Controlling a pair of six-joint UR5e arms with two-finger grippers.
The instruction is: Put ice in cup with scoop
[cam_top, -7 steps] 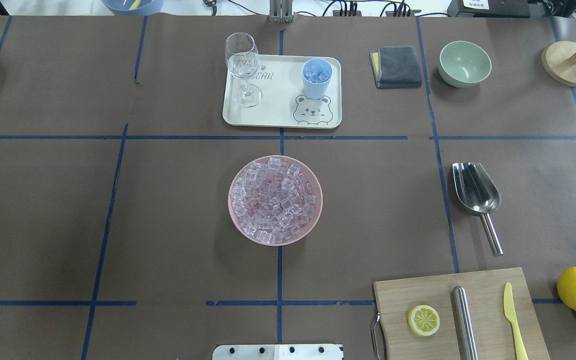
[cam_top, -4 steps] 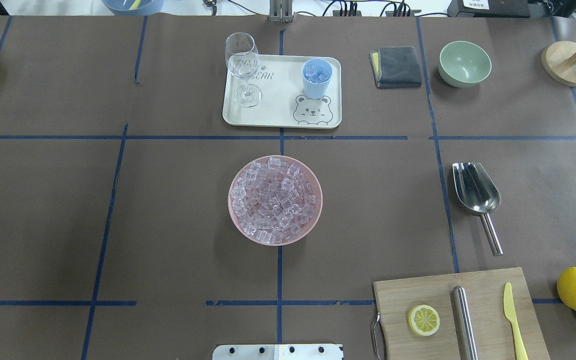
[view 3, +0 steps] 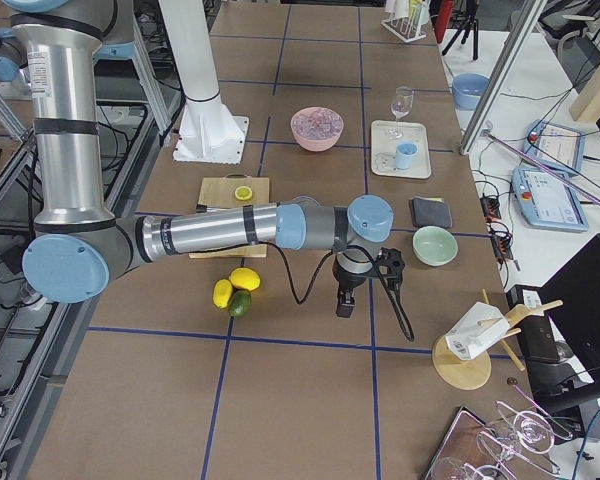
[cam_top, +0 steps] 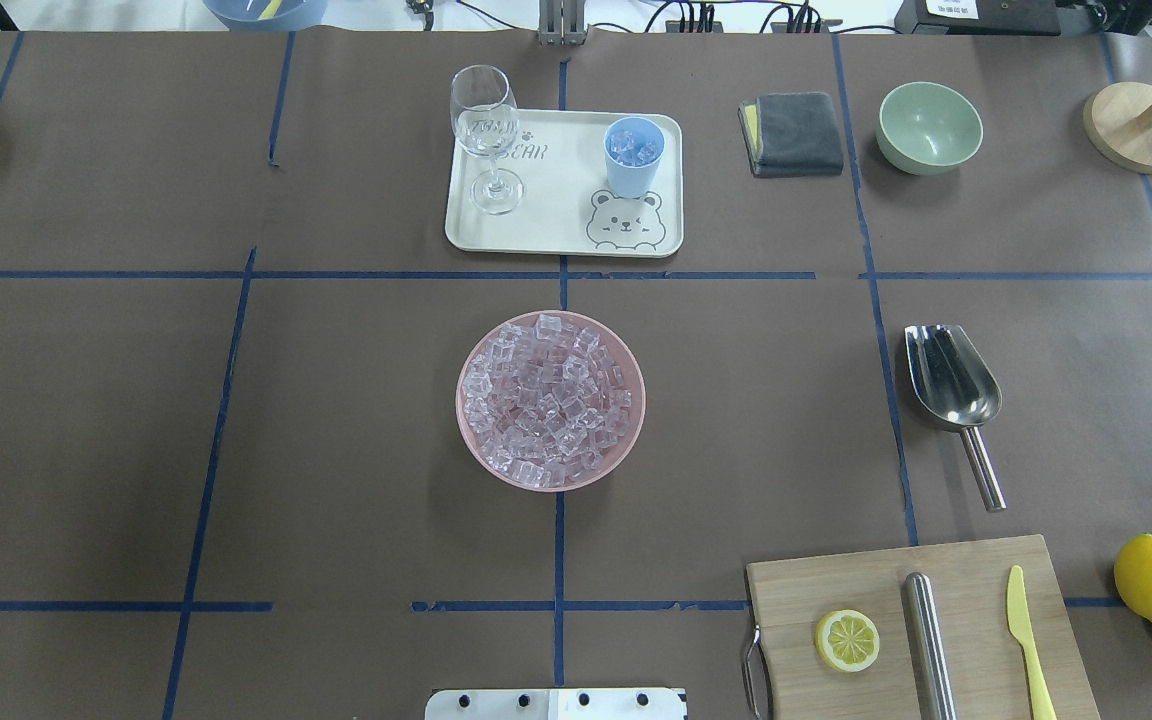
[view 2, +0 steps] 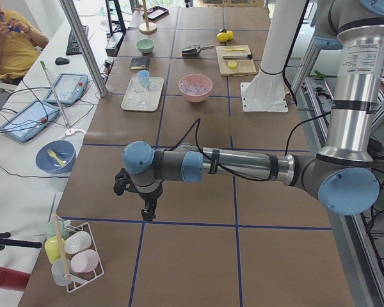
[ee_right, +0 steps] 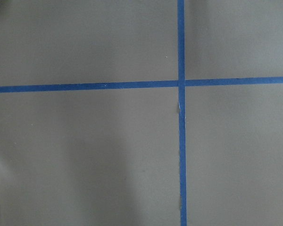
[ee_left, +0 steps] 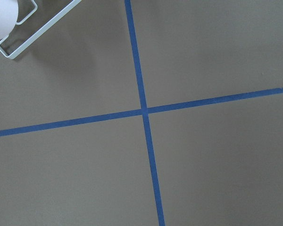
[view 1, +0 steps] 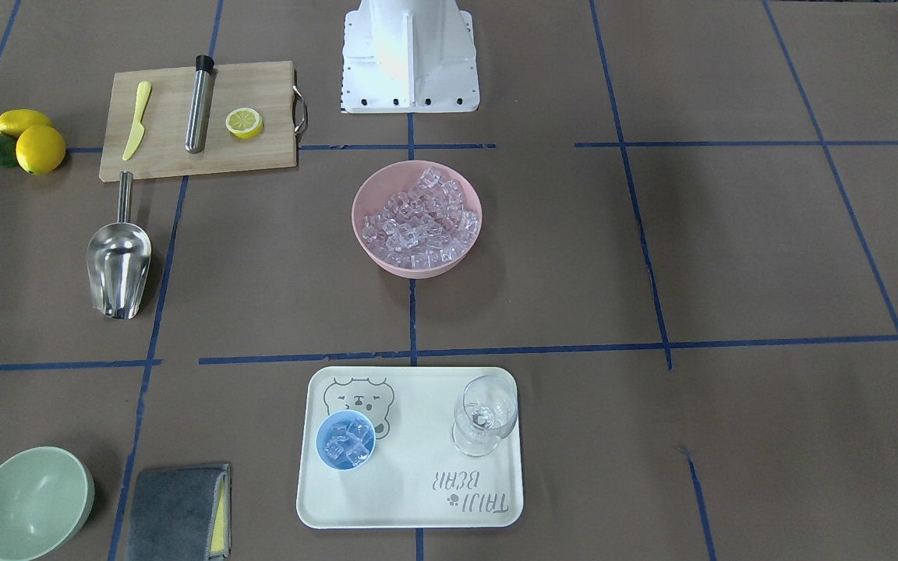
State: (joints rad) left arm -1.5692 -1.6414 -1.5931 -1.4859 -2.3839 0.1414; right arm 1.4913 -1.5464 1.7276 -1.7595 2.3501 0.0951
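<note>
- The left arm (view 2: pixel 243 165) reaches out past the left end of the layout. Its forearm lies level and high over the counter (cam_top: pixel 336 400), and the wrist is bent so the left end effector (view 2: pixel 148 210) points straight down well above a blue tape line. It shows only from the side, so I cannot tell whether its fingers are apart or together.
- The left wrist camera shows brown counter, a tape crossing and a corner of a white wire rack (ee_left: pixel 16 33).
- A stemmed glass (cam_top: pixel 484 125) stands upright on the left part of the cream tray (cam_top: pixel 556 215).
- The cup (cam_top: pixel 633 170) stands upright on the right part of the tray, with several cubes in it.
- The pink bowl (cam_top: pixel 460 405) sits at the centre, nearer the robot than the tray, heaped with ice (cam_top: pixel 549 400).
- The scoop (cam_top: pixel 951 378) lies on the counter well right of the bowl, apart from both arms. Its trough points away from the robot and its handle ends just short of the cutting board (cam_top: pixel 806 585).
- The right arm (view 3: pixel 220 232) is likewise stretched level. The right end effector (view 3: pixel 345 303) hangs downward past the lemons (view 3: pixel 232 285), and I cannot tell whether its fingers are apart or together.
</note>
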